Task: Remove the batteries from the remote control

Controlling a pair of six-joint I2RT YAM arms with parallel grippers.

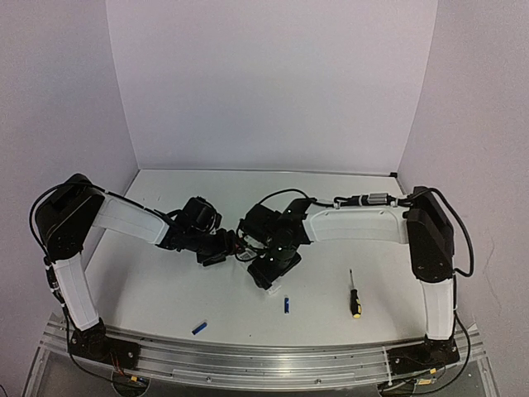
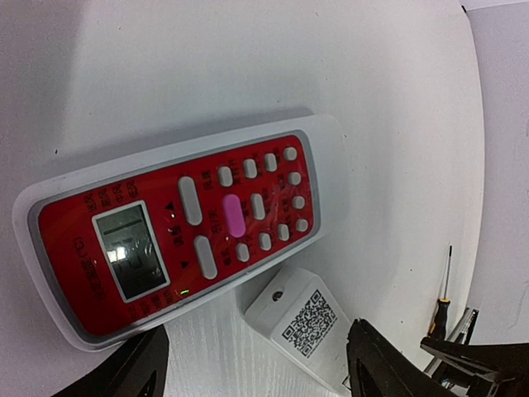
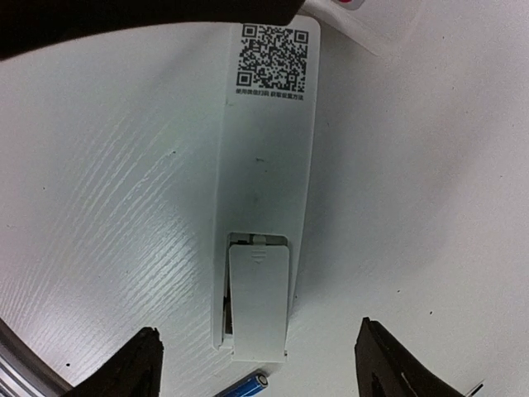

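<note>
The white remote control (image 3: 264, 174) lies face down, QR sticker (image 3: 273, 56) at its far end. Its battery cover (image 3: 259, 302) sits skewed and slid partly off, with a dark gap along its left edge. My right gripper (image 3: 260, 372) is open above the cover end, touching nothing. One blue battery (image 3: 248, 385) lies on the table just beyond that end; in the top view it lies at the middle front (image 1: 287, 305) and a second battery (image 1: 198, 327) lies near the front edge. My left gripper (image 2: 256, 376) is open over the remote's QR end (image 2: 310, 322).
A shorter red-faced remote (image 2: 173, 223) lies face up just beyond the white remote's QR end. A black-and-yellow screwdriver (image 1: 355, 296) lies to the right on the white table (image 1: 149, 289). Both arms meet at the table's middle.
</note>
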